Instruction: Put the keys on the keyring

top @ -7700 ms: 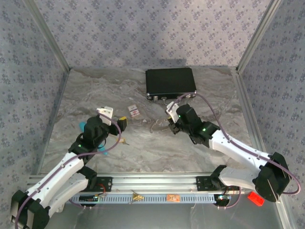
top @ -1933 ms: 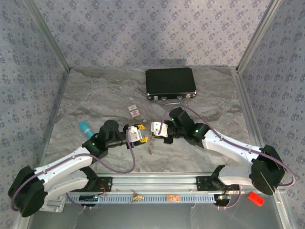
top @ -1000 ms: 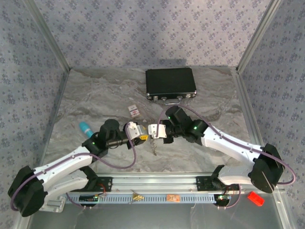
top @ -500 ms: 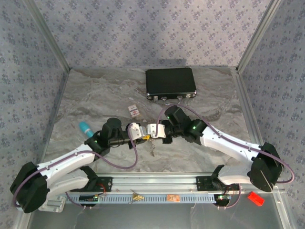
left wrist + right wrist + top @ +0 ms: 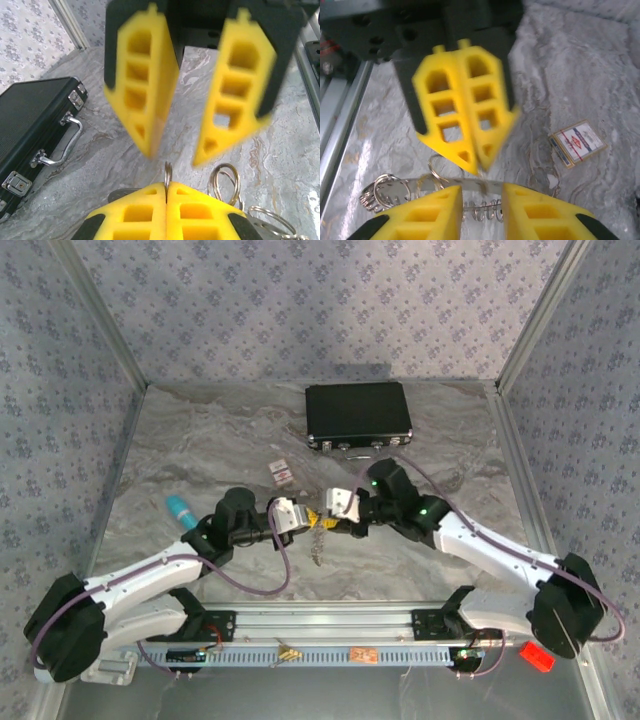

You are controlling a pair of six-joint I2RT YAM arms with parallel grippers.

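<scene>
The left pincer [image 5: 166, 189] has just shut, yellow faces pressed together on the thin edge of the keyring [image 5: 168, 172]; the right pincer [image 5: 482, 190], facing it closely, has begun to part and now stands apart, so the ring seems handed over to the left arm. The ring stands upright and edge-on between them, above the surface [image 5: 200, 440]; its smaller loops [image 5: 227, 182] hang downward, long axis roughly vertical.
</scene>
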